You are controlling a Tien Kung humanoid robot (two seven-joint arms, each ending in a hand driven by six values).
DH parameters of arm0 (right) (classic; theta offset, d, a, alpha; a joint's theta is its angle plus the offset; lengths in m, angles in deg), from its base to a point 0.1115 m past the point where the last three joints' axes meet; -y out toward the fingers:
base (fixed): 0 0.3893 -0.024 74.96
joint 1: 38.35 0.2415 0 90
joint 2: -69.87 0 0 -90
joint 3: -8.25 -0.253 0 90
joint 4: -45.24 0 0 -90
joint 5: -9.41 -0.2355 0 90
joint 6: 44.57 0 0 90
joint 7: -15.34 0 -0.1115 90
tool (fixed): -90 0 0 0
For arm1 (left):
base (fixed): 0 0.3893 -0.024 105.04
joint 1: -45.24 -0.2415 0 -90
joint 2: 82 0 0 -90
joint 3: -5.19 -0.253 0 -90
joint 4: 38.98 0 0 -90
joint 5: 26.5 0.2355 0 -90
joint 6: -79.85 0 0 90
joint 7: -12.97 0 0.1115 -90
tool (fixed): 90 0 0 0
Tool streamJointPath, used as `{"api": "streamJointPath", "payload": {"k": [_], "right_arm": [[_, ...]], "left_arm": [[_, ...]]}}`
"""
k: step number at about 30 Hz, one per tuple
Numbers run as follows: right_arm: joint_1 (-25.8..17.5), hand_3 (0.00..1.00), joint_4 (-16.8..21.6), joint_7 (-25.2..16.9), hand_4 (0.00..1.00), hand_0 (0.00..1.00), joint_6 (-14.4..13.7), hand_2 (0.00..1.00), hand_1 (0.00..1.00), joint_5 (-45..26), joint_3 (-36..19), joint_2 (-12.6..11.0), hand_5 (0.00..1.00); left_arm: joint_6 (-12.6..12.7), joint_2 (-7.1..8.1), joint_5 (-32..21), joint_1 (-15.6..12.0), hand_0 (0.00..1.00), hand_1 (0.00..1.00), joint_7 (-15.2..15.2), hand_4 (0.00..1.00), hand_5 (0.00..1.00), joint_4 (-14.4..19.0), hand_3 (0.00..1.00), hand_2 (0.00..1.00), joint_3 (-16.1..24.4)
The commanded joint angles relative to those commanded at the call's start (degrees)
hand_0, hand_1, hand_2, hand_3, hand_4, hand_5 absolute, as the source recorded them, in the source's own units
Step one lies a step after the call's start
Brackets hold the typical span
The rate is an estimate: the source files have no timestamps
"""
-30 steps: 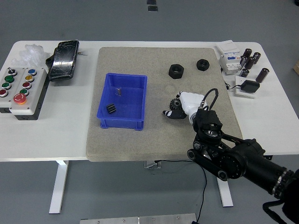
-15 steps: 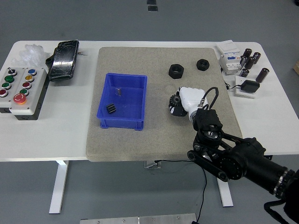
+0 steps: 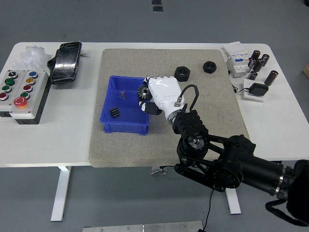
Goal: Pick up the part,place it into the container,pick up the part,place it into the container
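1. Over the right rim of the shallow blue plastic container [image 3: 126, 104], the white right robot hand [image 3: 161, 94] hangs with its fingers curled round a dark toothed metal gear [image 3: 143, 92], the black arm behind it reaching in from the lower right of the frame.

2. A second ago this hand sat low on the grey felt mat [image 3: 164, 140] to the right of the bin, closing on the gear; it has since lifted the part and carried it left, so the pick looks done and the placing is under way.

3. Held at the hand's left side, the gear pokes out past the fingertips toward the container's interior, clear of the mat and just above the bin's right wall.

4. Inside the container a small black gear [image 3: 114, 112] already lies near the front left corner, with a tiny grey piece [image 3: 122, 94] further back; judging by that, this is the second part going in.

5. Two black hex nuts [image 3: 181, 73] stay on the mat beyond the hand, untouched.

6. No left robot hand shows anywhere over the white worktop [image 3: 67, 130].

7. Release should wait until the gear is fully over the bin floor, or it may catch the rim.
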Motion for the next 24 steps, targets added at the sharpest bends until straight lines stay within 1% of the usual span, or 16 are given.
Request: {"api": "streamJointPath", "payload": {"k": [1, 2, 7, 8, 13, 14, 19, 20, 24], "right_arm": [[0.05, 0.475, -0.24, 0.00, 0.074, 0.557, 0.35, 0.452, 0.575, -0.12, 0.59, 0.44, 0.002], [0.04, 0.666, -0.43, 0.00, 0.199, 0.671, 0.58, 0.698, 0.732, -0.28, 0.98, 0.74, 0.188], [0.07, 0.666, -0.89, 0.00, 0.199, 0.671, 1.38, 0.698, 0.732, -1.03, 2.08, 1.40, 0.188], [0.06, 0.708, -0.90, 0.00, 0.427, 0.703, 1.40, 0.785, 0.770, -1.05, 2.12, 1.45, 0.298], [-0.02, 0.708, -0.95, 0.00, 0.427, 0.703, 1.44, 0.785, 0.770, -1.30, 2.14, 1.56, 0.298], [-0.03, 0.733, -0.96, 0.00, 0.550, 0.713, 1.45, 0.800, 0.784, -1.39, 2.15, 1.56, 0.353], [-0.41, 0.733, -0.85, 0.00, 0.550, 0.713, 1.08, 0.800, 0.784, -1.04, 1.46, 1.54, 0.353], [-0.53, 0.750, -0.80, 0.00, 0.608, 0.708, 0.96, 0.805, 0.785, -0.88, 1.12, 1.50, 0.391], [-0.84, 0.750, -0.65, 0.00, 0.608, 0.708, 0.86, 0.805, 0.785, -0.51, 0.16, 1.37, 0.391]], "left_arm": [[-0.01, -0.01, -0.04, -0.01, 0.674, 0.643, -0.02, 0.548, 0.643, 0.00, 0.705, 0.666, -0.04], [-0.01, -0.02, -0.07, -0.02, 0.674, 0.643, -0.04, 0.561, 0.651, 0.00, 0.708, 0.666, -0.07], [0.03, 0.01, 0.60, -0.14, 0.674, 0.643, -0.40, 0.561, 0.651, 0.00, 0.708, 0.666, 0.74], [0.03, 0.04, 0.97, -0.14, 0.675, 0.643, -0.56, 0.564, 0.653, 0.00, 0.708, 0.666, 1.12], [0.07, 0.27, 1.88, -0.08, 0.675, 0.643, -0.89, 0.564, 0.653, 0.00, 0.708, 0.666, 2.12], [0.06, 0.31, 1.93, -0.05, 0.675, 0.643, -0.89, 0.568, 0.648, 0.00, 0.708, 0.664, 2.18], [0.02, 0.28, 1.97, 0.01, 0.675, 0.643, -0.80, 0.568, 0.648, 0.00, 0.708, 0.664, 2.31], [0.00, 0.26, 1.99, 0.00, 0.676, 0.643, -0.80, 0.568, 0.649, 0.00, 0.706, 0.665, 2.33], [-0.02, 0.23, 2.06, -0.04, 0.676, 0.643, -0.79, 0.568, 0.649, 0.00, 0.706, 0.665, 2.45]]}}
